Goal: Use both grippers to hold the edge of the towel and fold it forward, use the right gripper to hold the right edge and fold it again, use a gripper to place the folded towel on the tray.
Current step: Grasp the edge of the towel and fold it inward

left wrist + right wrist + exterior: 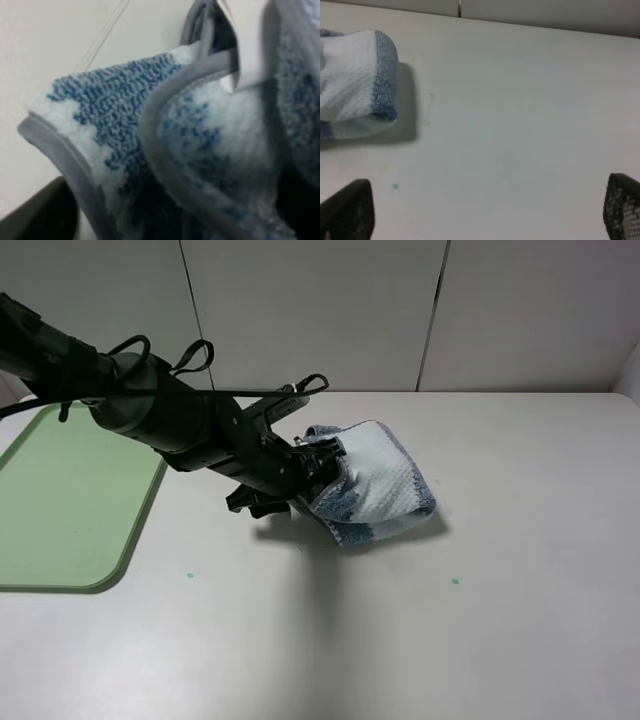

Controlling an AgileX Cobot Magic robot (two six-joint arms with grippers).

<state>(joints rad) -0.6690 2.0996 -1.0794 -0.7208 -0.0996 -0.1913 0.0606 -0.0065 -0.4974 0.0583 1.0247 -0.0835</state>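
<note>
The folded towel [375, 485], white with blue-grey stripes, lies bunched near the table's middle. My left gripper [322, 468] is closing on its left side. The left wrist view is filled by the towel [150, 140] and its grey hem [155, 125]. The light-green tray [60, 500] lies at the table's left edge, left of the towel. My right gripper [480, 215] is open and empty over bare table. Its fingertips [347, 210] show at the frame's corners. The towel [355, 82] shows at the side of that view. The right arm is outside the exterior view.
Small green specks mark the tabletop [455, 581] near the front. A white panelled wall [400, 310] stands behind the table. The left arm [150, 410] reaches across from the back left, over the tray's far corner.
</note>
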